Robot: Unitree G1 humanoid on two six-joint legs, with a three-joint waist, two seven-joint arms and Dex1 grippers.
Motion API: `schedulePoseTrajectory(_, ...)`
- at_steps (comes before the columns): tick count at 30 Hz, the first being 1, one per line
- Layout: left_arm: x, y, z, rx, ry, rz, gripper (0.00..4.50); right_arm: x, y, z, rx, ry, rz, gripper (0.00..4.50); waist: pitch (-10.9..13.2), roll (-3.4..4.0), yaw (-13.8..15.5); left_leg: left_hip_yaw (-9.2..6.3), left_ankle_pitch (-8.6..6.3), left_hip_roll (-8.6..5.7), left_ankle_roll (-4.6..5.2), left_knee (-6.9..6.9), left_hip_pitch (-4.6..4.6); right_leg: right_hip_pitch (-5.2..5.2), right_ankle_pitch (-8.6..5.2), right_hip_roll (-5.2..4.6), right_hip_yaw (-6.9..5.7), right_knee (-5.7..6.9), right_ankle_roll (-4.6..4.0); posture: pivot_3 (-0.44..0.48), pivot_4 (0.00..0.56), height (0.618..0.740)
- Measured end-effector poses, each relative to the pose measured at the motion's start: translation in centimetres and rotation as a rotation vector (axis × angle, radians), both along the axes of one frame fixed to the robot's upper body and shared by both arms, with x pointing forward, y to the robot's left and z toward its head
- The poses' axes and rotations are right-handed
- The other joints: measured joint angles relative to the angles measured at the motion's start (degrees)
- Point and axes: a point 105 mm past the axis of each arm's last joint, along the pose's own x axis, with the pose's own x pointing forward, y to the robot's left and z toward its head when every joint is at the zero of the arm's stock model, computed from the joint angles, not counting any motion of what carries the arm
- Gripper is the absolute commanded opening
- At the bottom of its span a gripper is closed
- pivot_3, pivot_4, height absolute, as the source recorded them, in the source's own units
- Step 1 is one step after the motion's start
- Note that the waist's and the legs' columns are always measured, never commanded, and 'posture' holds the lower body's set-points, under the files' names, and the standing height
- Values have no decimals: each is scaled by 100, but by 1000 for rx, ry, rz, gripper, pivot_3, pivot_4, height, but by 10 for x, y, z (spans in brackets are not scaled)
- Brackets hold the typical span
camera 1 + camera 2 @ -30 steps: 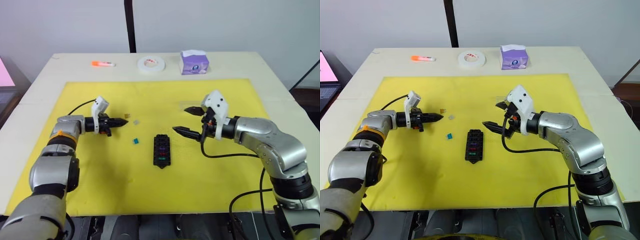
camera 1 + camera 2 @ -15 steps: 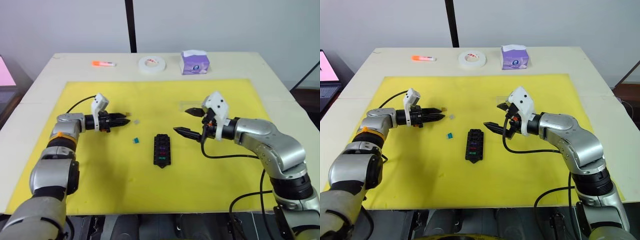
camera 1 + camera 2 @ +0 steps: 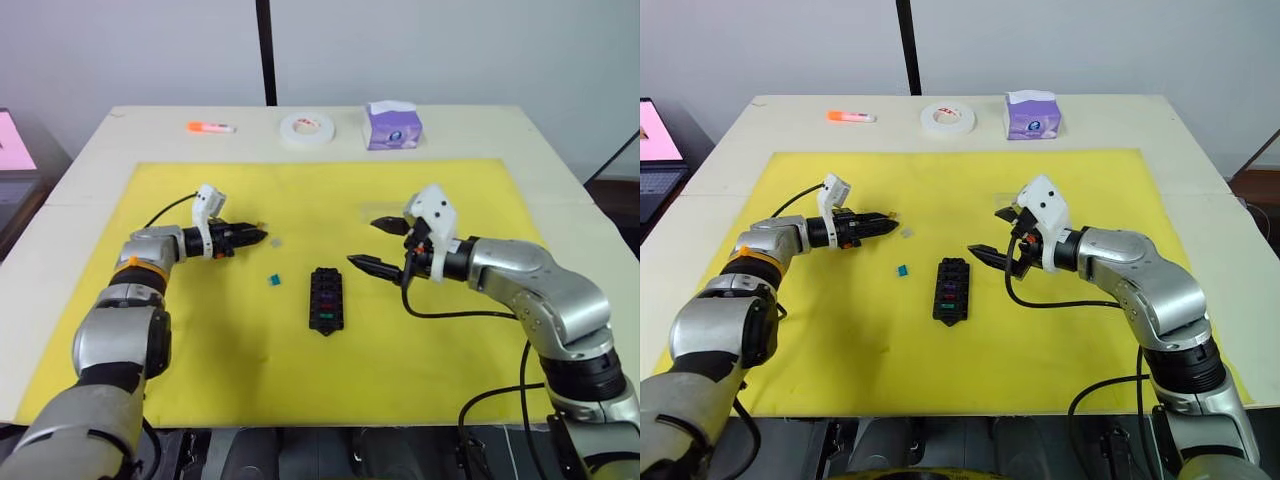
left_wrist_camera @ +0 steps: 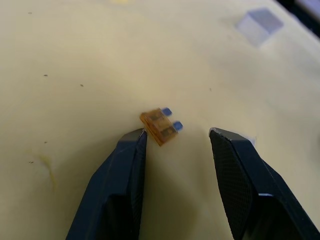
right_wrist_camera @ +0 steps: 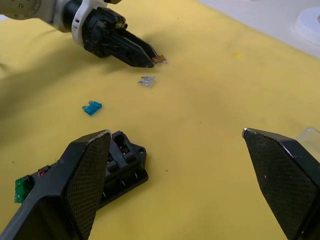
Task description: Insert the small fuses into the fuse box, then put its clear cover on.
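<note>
Amber fuse (image 4: 160,126) lies flat between left claw (image 4: 176,134) fingertips, touching one finger; claw open, narrow gap.

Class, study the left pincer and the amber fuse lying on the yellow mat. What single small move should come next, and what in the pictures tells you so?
Probably ease the left pincer slightly forward, then close it on the amber fuse. Its fingers are open, the fuse lies at the tip of one finger, not yet centred between them, and it is still flat on the yellow mat.
</note>
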Motion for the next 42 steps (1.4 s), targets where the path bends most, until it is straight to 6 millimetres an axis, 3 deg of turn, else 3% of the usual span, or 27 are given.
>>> schedulePoseTrajectory(4, 3, -3, -1, -56, 19, 44, 1924, 0, 0, 0, 2, -9, -4, 4500, -1, 1, 14, -2, 0, -1, 0, 1, 6, 8, 0, -1, -1, -1, 1, 0, 150, 740)
schedulePoseTrajectory(6, 4, -5, -3, -57, 21, 57, 1481, 0, -1, -2, 2, -4, -7, 4500, -1, 2, 20, -2, 0, -2, 0, 1, 8, 11, 0, -2, -1, 0, 1, 0, 150, 740)
schedulePoseTrajectory(10, 6, -6, -6, -54, 21, 72, 69, 0, -1, -1, 1, -6, -11, 4500, -2, 2, 16, -2, 0, -2, 0, 0, 8, 12, 0, -2, -1, -2, 1, 0, 150, 740)
schedulePoseTrajectory(20, 1, 3, 3, -108, 6, 47, 28, -1, -5, -5, -8, 4, -22, 4500, 0, 0, -35, -2, 0, -1, -1, -4, 7, 7, 0, 0, -1, -4, 0, 0, 150, 740)
schedulePoseTrajectory(24, -8, 5, 33, -135, -18, -98, 28, -4, -8, 2, 25, 19, 0, 4500, 2, -2, -57, -5, 0, 0, -1, -6, -12, -11, 1, 4, -1, -3, 1, 0, 150, 740)
schedulePoseTrajectory(27, -27, 17, 70, -81, -58, -258, 28, -15, -13, 14, 44, 46, 64, 4500, 4, 0, -108, -4, 0, 2, 0, -11, -17, -16, 1, 2, 0, -6, 2, 0, 150, 740)
schedulePoseTrajectory(29, -45, 26, 78, -23, -52, -328, 28, -23, -13, 22, 38, 60, 117, 4500, 3, 4, -165, -3, 0, 3, 0, -19, -13, -16, 0, -1, 1, -5, 3, 0, 150, 740)
schedulePoseTrajectory(36, -137, 40, 31, 250, 210, -605, 28, -79, -11, 17, -149, 239, 379, 4500, 8, 9, -249, 0, -1, 15, 0, -34, 5, -18, -25, -1, 0, -3, -42, 0, 150, 740)
schedulePoseTrajectory(39, -148, 28, 15, 271, 201, -700, 28, -97, -1, 5, -202, 271, 475, 4500, 8, 10, -156, 6, -1, 13, 0, -17, 4, -15, -24, -5, -1, -5, -44, 0, 150, 740)
schedulePoseTrajectory(42, -148, 12, 5, 229, 205, -746, 28, -98, 9, -6, -251, 233, 493, 4500, 8, 4, -128, 10, -1, 12, -1, -2, -23, -26, -21, -7, -1, -19, -49, 0, 150, 740)
